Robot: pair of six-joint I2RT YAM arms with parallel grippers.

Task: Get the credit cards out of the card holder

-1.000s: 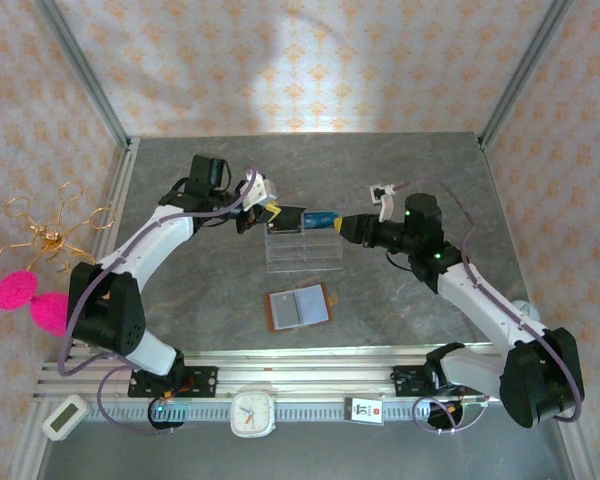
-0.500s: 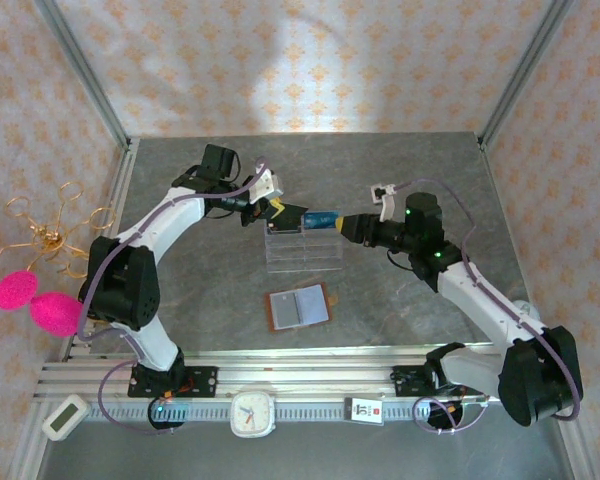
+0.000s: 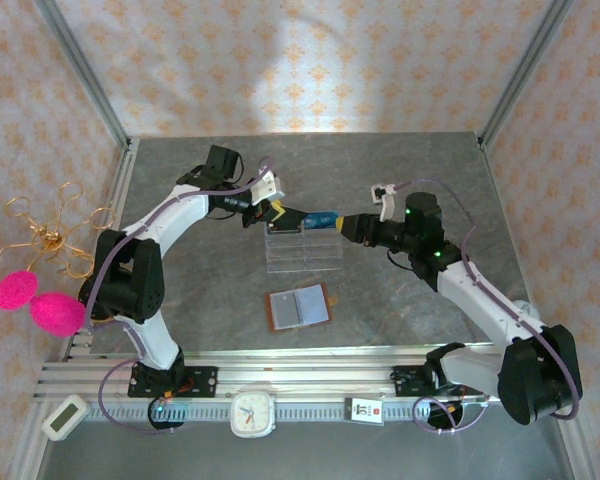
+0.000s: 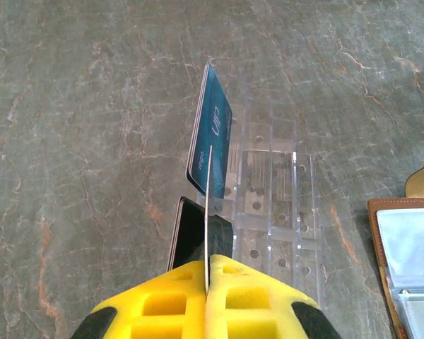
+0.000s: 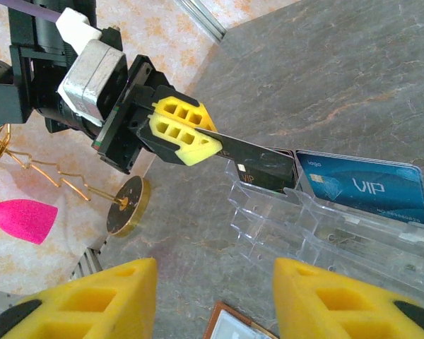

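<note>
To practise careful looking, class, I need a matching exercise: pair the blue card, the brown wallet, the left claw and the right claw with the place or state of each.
Column one:
1. blue card
2. brown wallet
3. left claw
4. right claw

Column two:
A. lying open on the table
B. open, holding nothing
C. standing in the clear stand
D. shut on a thin pale-edged card

Pairs: 1-C, 2-A, 3-D, 4-B
</note>
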